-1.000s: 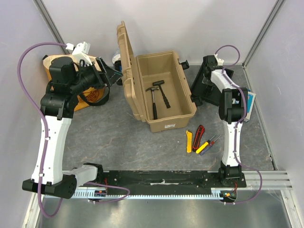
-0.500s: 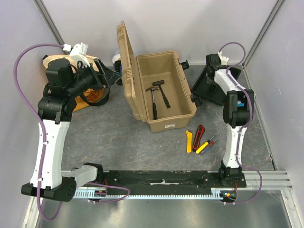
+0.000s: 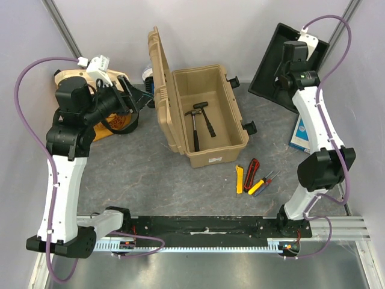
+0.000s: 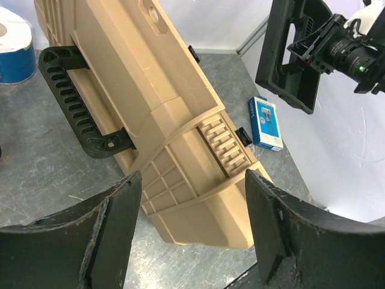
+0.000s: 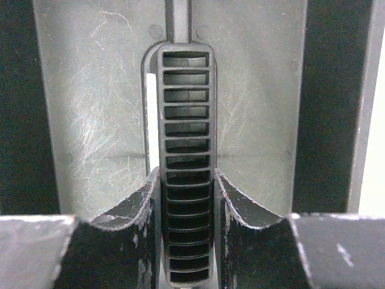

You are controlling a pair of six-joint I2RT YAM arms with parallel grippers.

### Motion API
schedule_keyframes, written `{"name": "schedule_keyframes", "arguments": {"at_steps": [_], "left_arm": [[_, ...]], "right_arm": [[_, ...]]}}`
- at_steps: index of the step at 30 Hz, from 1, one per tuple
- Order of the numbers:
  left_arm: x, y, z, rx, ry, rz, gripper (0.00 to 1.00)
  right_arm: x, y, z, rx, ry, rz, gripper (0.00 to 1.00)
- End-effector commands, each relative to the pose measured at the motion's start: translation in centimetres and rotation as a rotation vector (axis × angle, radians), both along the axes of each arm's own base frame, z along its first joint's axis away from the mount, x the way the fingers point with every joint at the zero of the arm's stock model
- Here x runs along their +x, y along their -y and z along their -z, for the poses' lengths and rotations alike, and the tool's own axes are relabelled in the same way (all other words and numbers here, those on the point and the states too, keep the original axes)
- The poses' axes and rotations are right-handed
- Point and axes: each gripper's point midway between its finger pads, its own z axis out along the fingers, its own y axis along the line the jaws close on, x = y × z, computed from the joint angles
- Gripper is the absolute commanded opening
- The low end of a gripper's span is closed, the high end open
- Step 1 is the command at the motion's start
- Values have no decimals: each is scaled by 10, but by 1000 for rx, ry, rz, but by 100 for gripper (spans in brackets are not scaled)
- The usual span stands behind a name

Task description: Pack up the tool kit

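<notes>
The tan toolbox (image 3: 207,114) stands open in the middle, lid (image 3: 159,84) raised on its left side, two small hammers (image 3: 197,123) lying inside. My right gripper (image 5: 186,211) is shut on the ribbed handle (image 5: 186,120) of the black inner tray (image 3: 283,66), which hangs tilted in the air at the back right. My left gripper (image 4: 192,229) stands open with nothing between its fingers, just left of the lid's outer face (image 4: 162,108) and its black carry handle (image 4: 78,102). A yellow cutter (image 3: 239,179), a red cutter (image 3: 251,167) and screwdrivers (image 3: 264,182) lie in front of the box.
A flat blue-white packet (image 3: 302,132) lies on the table right of the box. A yellow cloth bag (image 3: 114,120) sits under the left arm, with a blue tape roll (image 4: 15,45) behind the lid. Walls close in the left, back and right.
My right arm has closed on the tray's handle and lifted the tray off the table, up and toward the back right, uncovering the packet. The left arm has barely shifted.
</notes>
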Motion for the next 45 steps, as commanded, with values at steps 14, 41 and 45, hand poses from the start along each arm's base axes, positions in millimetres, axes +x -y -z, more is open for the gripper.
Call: {"name": "schedule_keyframes", "arguments": {"at_steps": [14, 41, 45], "left_arm": [[-3, -4, -10, -22, 56, -34, 75], [-3, -5, -1, -12, 41, -36, 75], [-4, -5, -1, -13, 41, -36, 75]], "right_arm": [[-50, -236, -25, 71, -11, -502, 0], [-86, -298, 86, -184, -339, -539, 0], [-83, -297, 89, -223, -330, -559, 0]]}}
